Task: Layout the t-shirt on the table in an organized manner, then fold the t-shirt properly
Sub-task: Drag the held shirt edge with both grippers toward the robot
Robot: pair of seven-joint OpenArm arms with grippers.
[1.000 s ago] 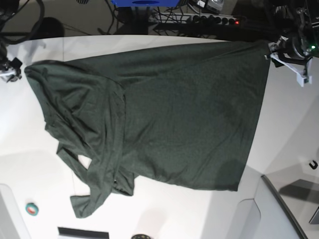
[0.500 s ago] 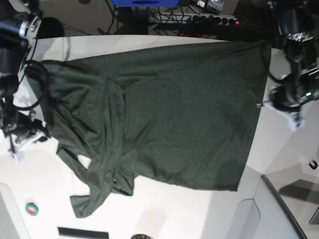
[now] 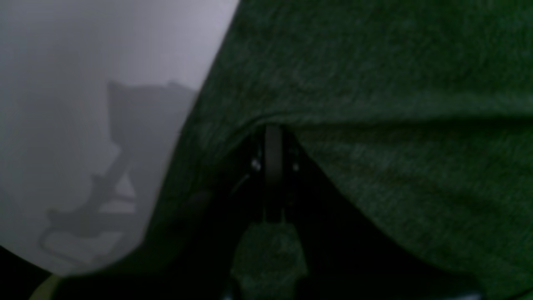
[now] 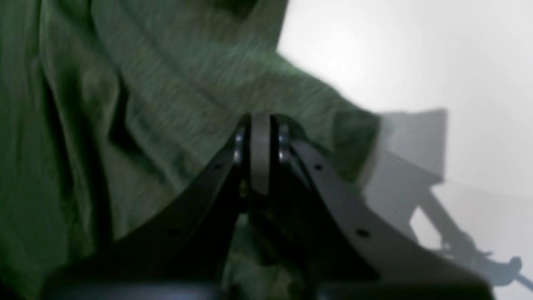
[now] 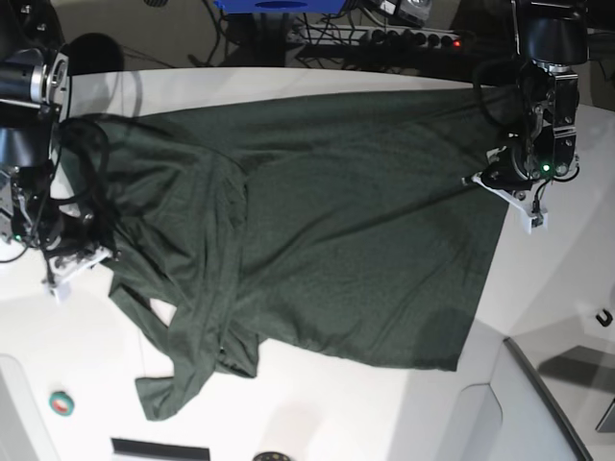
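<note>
**Both ends pinched, shirt not yet flat**

Right end effector is clamped on the shirt at its bunched end. The shirt lies on the bench (sleeves crumpled, unfolded). Left end effector is clamped on the opposite edge. All folding remains.

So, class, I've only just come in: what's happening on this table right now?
A two-armed robot is working on a dark green t-shirt spread across the white table. The left gripper has its jaws shut on the shirt's edge on the base view's right, and the right gripper is pinching the rumpled side on that view's left. The body lies fairly flat, but the sleeve end is bunched and nothing is folded yet.
</note>
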